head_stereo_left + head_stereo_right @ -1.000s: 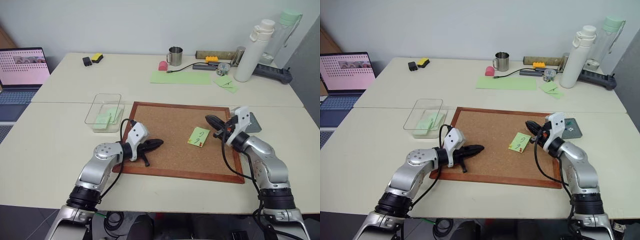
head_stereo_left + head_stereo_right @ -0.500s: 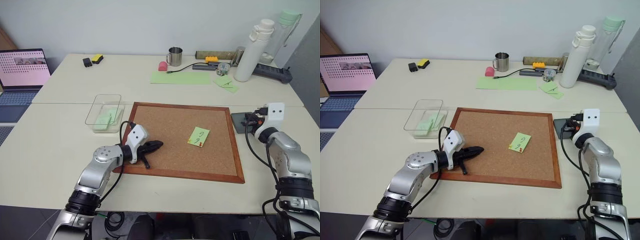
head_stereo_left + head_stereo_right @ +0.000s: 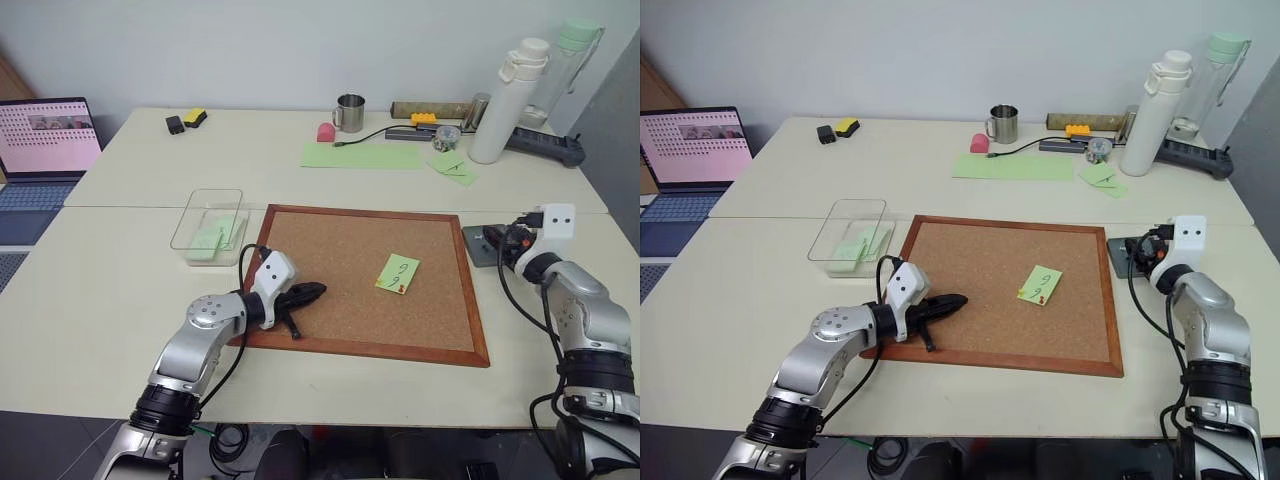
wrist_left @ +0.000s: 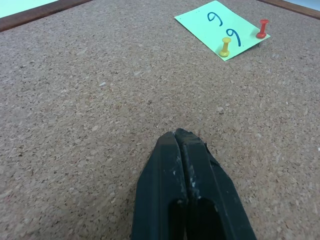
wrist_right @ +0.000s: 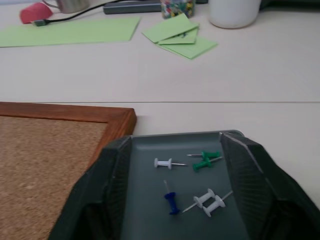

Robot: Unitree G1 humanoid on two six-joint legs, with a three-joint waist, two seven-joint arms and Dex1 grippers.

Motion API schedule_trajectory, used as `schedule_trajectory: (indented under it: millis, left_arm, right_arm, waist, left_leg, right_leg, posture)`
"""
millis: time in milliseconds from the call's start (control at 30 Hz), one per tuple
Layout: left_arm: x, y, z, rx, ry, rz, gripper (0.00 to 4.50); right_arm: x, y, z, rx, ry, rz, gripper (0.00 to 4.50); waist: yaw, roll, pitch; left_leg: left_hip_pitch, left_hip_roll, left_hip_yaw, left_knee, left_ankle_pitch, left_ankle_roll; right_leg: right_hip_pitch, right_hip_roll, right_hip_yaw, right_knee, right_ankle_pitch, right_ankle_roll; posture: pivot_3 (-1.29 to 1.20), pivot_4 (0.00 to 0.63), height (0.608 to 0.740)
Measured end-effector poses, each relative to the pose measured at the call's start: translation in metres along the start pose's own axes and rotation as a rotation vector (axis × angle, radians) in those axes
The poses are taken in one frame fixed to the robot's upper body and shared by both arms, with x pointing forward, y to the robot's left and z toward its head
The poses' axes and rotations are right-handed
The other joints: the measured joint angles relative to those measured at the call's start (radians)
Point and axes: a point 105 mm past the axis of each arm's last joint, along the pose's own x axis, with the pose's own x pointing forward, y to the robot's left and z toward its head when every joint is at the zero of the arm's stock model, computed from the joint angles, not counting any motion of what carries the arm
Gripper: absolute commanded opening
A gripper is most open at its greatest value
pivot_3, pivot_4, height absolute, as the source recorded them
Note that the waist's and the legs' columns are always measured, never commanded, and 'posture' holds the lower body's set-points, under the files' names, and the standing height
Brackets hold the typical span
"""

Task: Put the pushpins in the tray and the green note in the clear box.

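The green note [image 3: 398, 273], marked "9 9", lies on the corkboard [image 3: 330, 250], held by a yellow pushpin [image 4: 225, 47] and a red pushpin [image 4: 261, 29]. My left gripper [image 3: 318, 288] is shut and empty, resting low over the board's near left part, well short of the note. My right gripper [image 5: 178, 140] is open over the dark-grey tray [image 5: 145, 205], which sits just right of the board. Several pushpins lie loose in the tray: three white ones [image 5: 164, 163], two green ones [image 5: 205, 160], a blue one [image 5: 171, 201]. The clear box [image 3: 210, 225] stands left of the board with green paper inside.
Along the back of the table are a long green sheet [image 3: 360, 155], small green notes [image 3: 452, 167], a metal mug [image 3: 350, 112], a white bottle [image 3: 505, 100], a jar of pins [image 3: 446, 137] and a power strip [image 3: 545, 145]. A laptop [image 3: 45, 140] sits far left.
My right gripper has swung right, from beside the green note to over the tray, and its fingers have opened. The left gripper has stayed where it was.
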Motion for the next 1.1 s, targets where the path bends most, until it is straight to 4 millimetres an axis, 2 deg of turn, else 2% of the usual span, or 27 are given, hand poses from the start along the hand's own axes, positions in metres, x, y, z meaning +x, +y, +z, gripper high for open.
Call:
schedule_trajectory:
  millis: [33, 133, 233, 300, 400, 533, 700, 833, 867, 1100]
  left_arm:
    - [0.0, -0.001, 0.0, -0.001, -0.001, -0.001, 0.0]
    - [0.0, -0.001, -0.001, -0.004, 0.001, -0.001, 0.0]
    - [0.0, -0.001, -0.001, -0.004, 0.001, -0.003, 0.0]
    - [0.0, -0.001, -0.001, -0.004, 0.001, -0.003, 0.0]
    - [0.0, -0.001, -0.001, -0.004, 0.002, -0.004, 0.0]
    - [0.0, -0.001, -0.001, -0.003, 0.002, -0.007, 0.0]
    - [-0.001, -0.002, -0.001, -0.002, 0.002, -0.006, 0.0]
    - [-0.001, -0.002, -0.001, -0.002, 0.003, -0.006, 0.0]
    - [-0.001, -0.003, -0.001, -0.002, 0.003, -0.006, 0.0]
    - [-0.001, -0.003, -0.001, -0.003, 0.004, -0.007, 0.0]
  right_arm:
    - [-0.005, 0.009, 0.004, -0.01, -0.02, 0.065, 2.97]
    - [-0.023, 0.063, 0.014, -0.033, -0.065, 0.37, 2.97]
    - [-0.042, 0.11, 0.004, -0.053, -0.02, 0.618, 2.97]
    - [-0.048, 0.128, -0.007, -0.062, 0.022, 0.705, 2.97]
    - [-0.05, 0.144, -0.023, -0.075, 0.068, 0.762, 2.97]
    - [-0.044, 0.159, -0.036, -0.095, 0.094, 0.783, 2.97]
    - [-0.035, 0.155, -0.047, -0.082, 0.119, 0.74, 2.97]
    - [-0.035, 0.155, -0.049, -0.073, 0.121, 0.738, 2.39]
    - [-0.035, 0.154, -0.05, -0.07, 0.125, 0.737, 2.06]
    - [-0.038, 0.151, -0.059, -0.065, 0.141, 0.726, 0.63]
  waist:
    - [0.001, 0.0, 0.0]
    - [0.0, 0.001, -0.001]
    - [0.001, 0.001, -0.001]
    - [0.001, 0.001, -0.001]
    - [0.001, 0.001, -0.001]
    - [0.001, 0.001, -0.001]
    - [0.001, 0.001, -0.001]
    - [0.001, 0.001, -0.001]
    - [0.001, 0.001, -0.001]
    - [0.001, 0.001, -0.001]
  left_leg:
    - [0.0, 0.0, 0.0, 0.0, 0.0, 0.0]
    - [0.0, 0.0, -0.001, 0.0, 0.0, 0.0]
    - [0.0, 0.0, -0.002, 0.0, 0.0, 0.0]
    - [0.0, 0.0, -0.002, 0.001, 0.0, 0.0]
    - [0.001, 0.0, -0.002, 0.0, 0.0, 0.0]
    - [0.0, 0.0, -0.002, 0.0, 0.0, 0.0]
    - [0.0, 0.0, -0.002, 0.0, 0.0, 0.0]
    - [0.0, 0.0, -0.002, 0.0, 0.0, 0.0]
    - [0.0, 0.0, -0.002, 0.0, 0.0, 0.0]
    - [0.0, 0.0, -0.002, 0.0, 0.0, 0.0]
  right_leg:
    - [0.0, 0.0, 0.0, 0.0, 0.0, 0.0]
    - [0.0, 0.0, -0.001, 0.0, 0.0, 0.0]
    - [0.001, 0.0, -0.001, 0.0, 0.0, 0.0]
    - [0.001, 0.0, -0.001, 0.0, 0.0, 0.0]
    - [0.001, 0.0, -0.001, 0.0, 0.0, 0.0]
    - [0.001, 0.0, -0.002, -0.001, 0.0, 0.0]
    - [0.001, 0.0, -0.002, -0.001, 0.0, 0.0]
    - [0.001, 0.0, -0.002, -0.001, 0.0, 0.0]
    - [0.001, 0.0, -0.002, -0.001, 0.0, 0.0]
    - [0.001, 0.0, -0.002, -0.001, 0.0, 0.0]
  posture:
    - [0.0, 0.15, 0.74]
    - [0.0, 0.15, 0.74]
    - [0.0, 0.15, 0.74]
    - [0.0, 0.15, 0.74]
    - [0.0, 0.15, 0.74]
    - [0.0, 0.15, 0.74]
    - [0.0, 0.15, 0.74]
    - [0.0, 0.15, 0.74]
    - [0.0, 0.15, 0.74]
    - [0.0, 0.15, 0.74]
